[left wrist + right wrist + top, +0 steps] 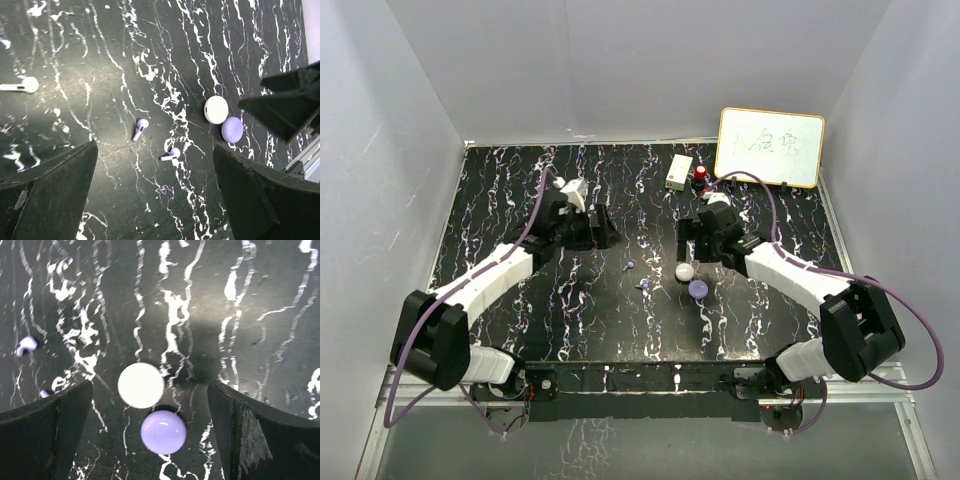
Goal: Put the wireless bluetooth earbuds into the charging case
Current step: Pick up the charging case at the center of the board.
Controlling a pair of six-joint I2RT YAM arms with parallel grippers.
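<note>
Left gripper [603, 228], matte black fingers spread wide and gripping nothing, hangs over a glossy black tabletop [570, 320] veined w/ white. Near center lie the two tiny plastic buds, well apart from either gripper: a lilac earbud [140, 129], rounded head on a short stem, and a second earbud [171, 154] just beside it. To their right, a flat white round puck [141, 385] sits just beside a domed, shiny lilac puck [163, 431]. Right gripper [688, 238], jaws also apart and empty, hovers by the pucks. Only the left wrist cam shows a white stemmed piece [20, 86] at far left. Only the top cam shows a framed whiteboard [770, 147] and small white box [679, 171] at the back edge.
</note>
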